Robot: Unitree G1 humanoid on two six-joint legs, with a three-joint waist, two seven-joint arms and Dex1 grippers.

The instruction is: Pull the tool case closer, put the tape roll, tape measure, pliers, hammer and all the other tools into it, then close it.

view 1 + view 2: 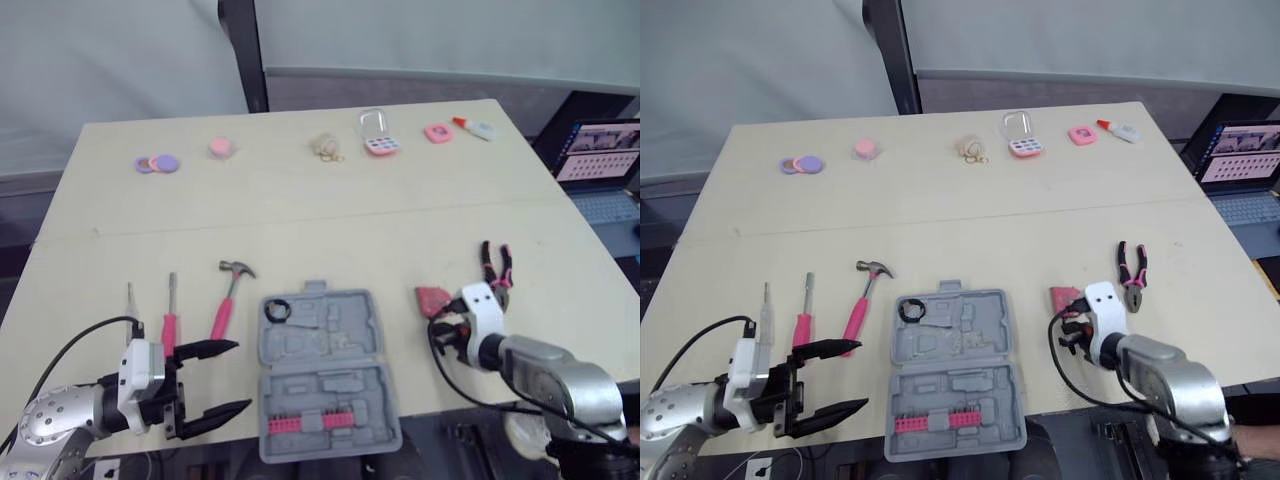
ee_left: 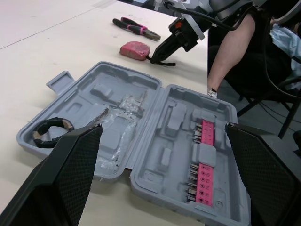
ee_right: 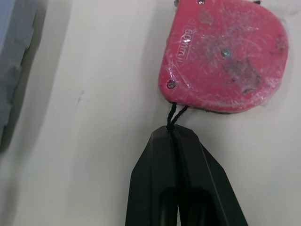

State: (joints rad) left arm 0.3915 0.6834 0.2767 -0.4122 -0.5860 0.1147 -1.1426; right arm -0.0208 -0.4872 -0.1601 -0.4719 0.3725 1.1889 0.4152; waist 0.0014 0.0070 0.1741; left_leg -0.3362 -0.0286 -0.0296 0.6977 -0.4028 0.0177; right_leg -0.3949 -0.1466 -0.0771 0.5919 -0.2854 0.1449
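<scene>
Our right gripper point(image 3: 173, 132) has its jaws pinched together on the thin cord point(image 3: 175, 113) of the tape measure point(image 3: 223, 56), which lies on the tabletop point(image 1: 300, 220) just right of the open tool case point(image 1: 325, 370). Our left gripper point(image 1: 240, 376) hovers beside the case, jaws wide apart. The danger: the cord could slip out, or the measure could swing on it and miss the case.

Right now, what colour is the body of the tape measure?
Pinkish red; the tape measure shows best in the right wrist view.

Silver forearms point(image 1: 550, 370) carry white wrist blocks point(image 1: 140, 365), black cables point(image 1: 60, 355), cross-hatched black pincer fingers point(image 2: 70, 174).
</scene>
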